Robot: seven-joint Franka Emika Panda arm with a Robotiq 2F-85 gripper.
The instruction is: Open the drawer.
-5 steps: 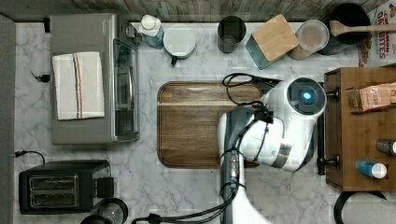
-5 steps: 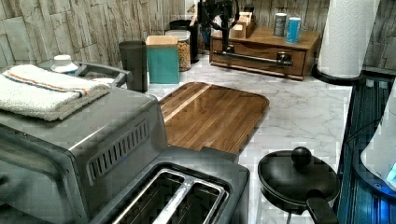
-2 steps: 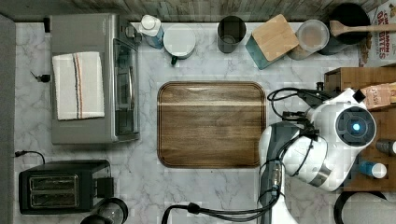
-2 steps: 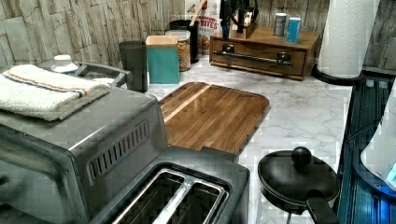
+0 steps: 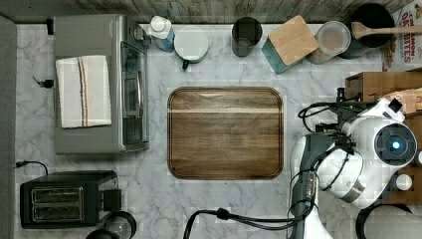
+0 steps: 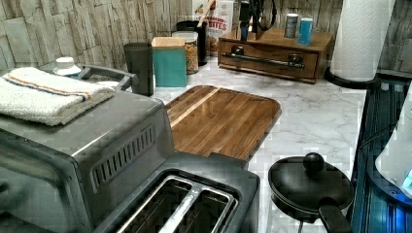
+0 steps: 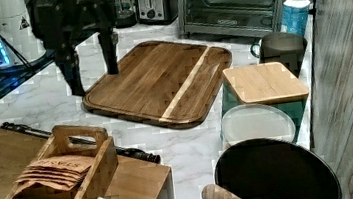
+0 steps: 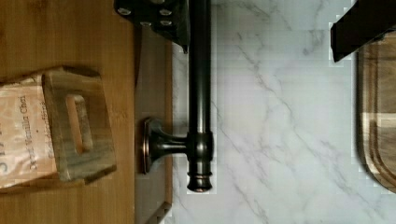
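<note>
The drawer [image 6: 270, 54] is a low brown wooden box at the far end of the counter in the left view, shut, with a black bar handle [image 6: 265, 59] across its front. My gripper [image 7: 92, 71] hangs open with its dark fingers wide apart. In the wrist view the handle [image 8: 200, 93] runs between the two fingers [image 8: 159, 18], close to the one by the drawer front [image 8: 152, 102]. In the left view the gripper [image 6: 248, 24] hovers above the handle's left end. In the top view my arm [image 5: 368, 154] covers most of the drawer [image 5: 383, 82].
A wooden cutting board [image 5: 225, 133] lies mid-counter. A wooden caddy of tea bags [image 8: 60, 126] and small bottles [image 6: 299, 29] stand on the drawer's top. Canisters [image 5: 291, 42] line the back wall. A toaster oven [image 5: 97, 82], a toaster [image 5: 64, 199] and a black pan [image 6: 311, 187] stand farther off.
My arm has swung from over the cutting board's edge toward the top view's right and now sits over the drawer's front, with the handle between the fingers.
</note>
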